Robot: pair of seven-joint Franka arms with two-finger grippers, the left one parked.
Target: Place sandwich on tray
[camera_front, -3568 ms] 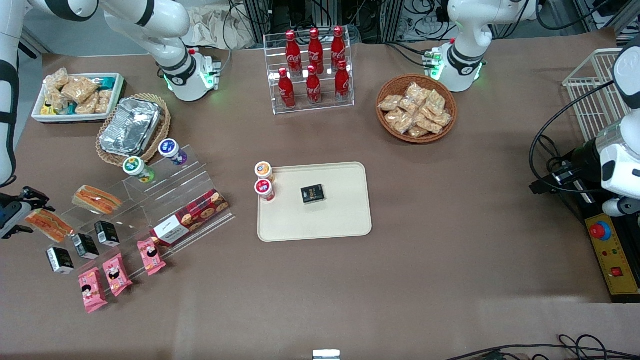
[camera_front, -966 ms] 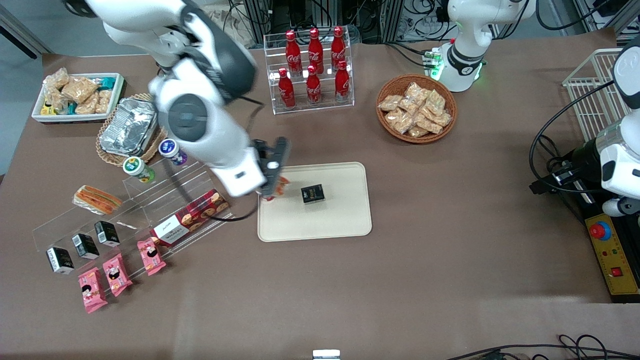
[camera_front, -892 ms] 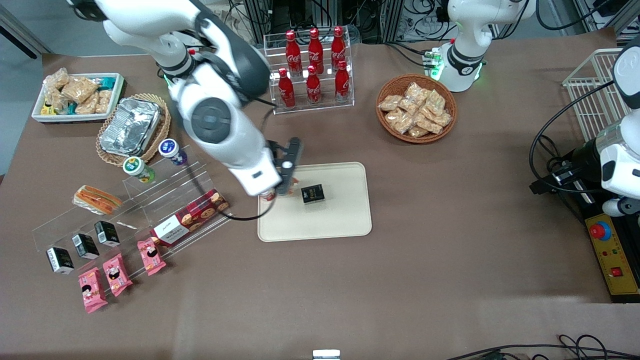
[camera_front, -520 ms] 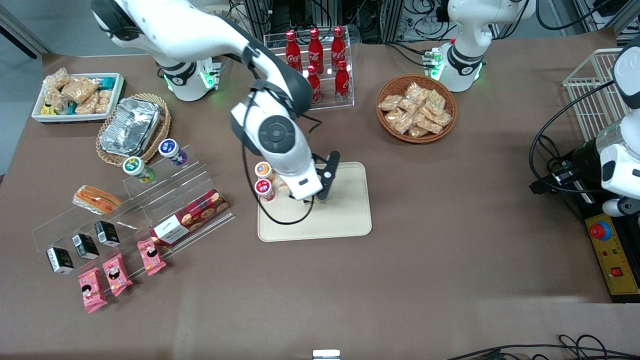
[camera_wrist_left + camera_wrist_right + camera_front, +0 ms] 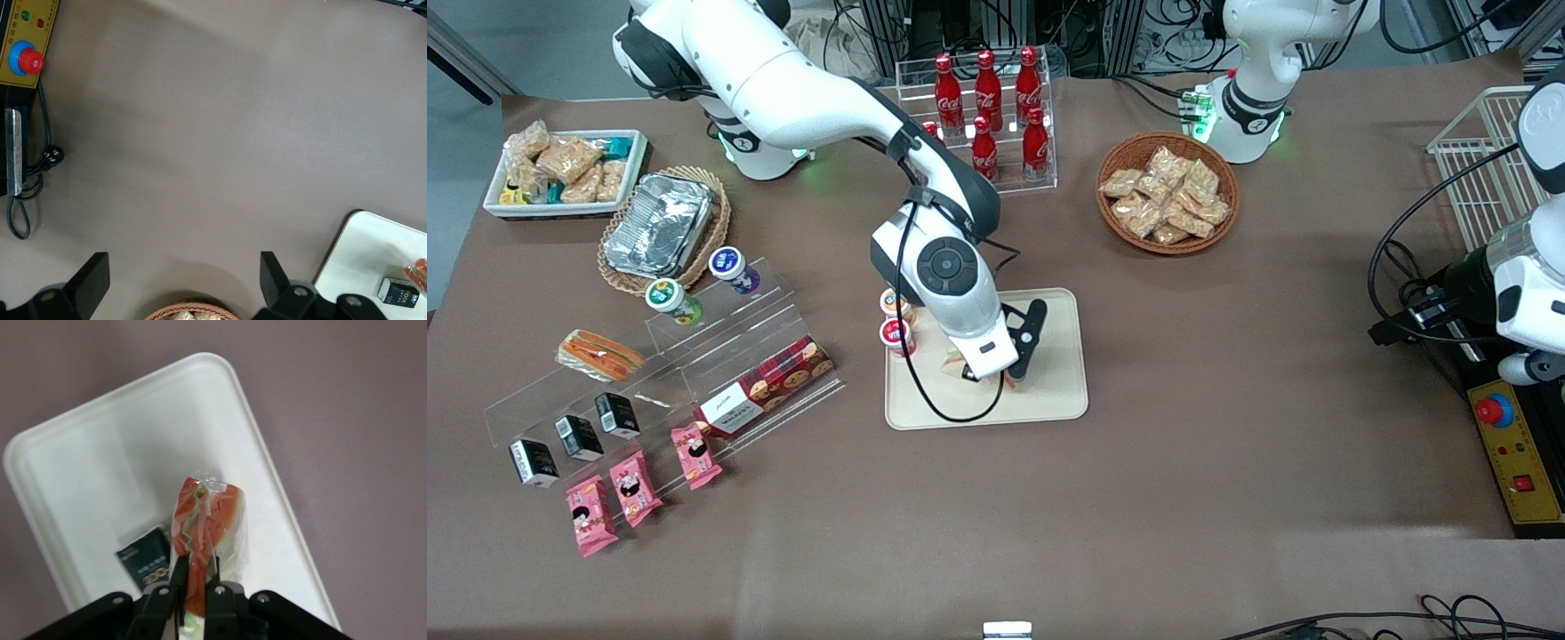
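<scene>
Tool [image 5: 195, 579] grips sandwich [image 5: 207, 520] above tray [image 5: 87, 453].

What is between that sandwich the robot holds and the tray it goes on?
Little. The tool is shut on the sandwich, directly above the tray. A small black box lies on the tray just beside and partly under it; two small cups stand at the tray's left edge.

We see a brown tabletop [image 5: 1227, 427] carrying the cream tray [image 5: 1063, 404] near its middle. Farther from the front camera stand a clear rack of red bottles [image 5: 983, 116] and a wicker basket of snack packets [image 5: 1167, 191]. Toward the working arm's end sit a white bin [image 5: 560, 169], a foil container [image 5: 660, 222], clear stepped shelves [image 5: 694, 356] and pink packets [image 5: 636, 484]. The gripper [image 5: 193, 577] hangs above the tray.
</scene>
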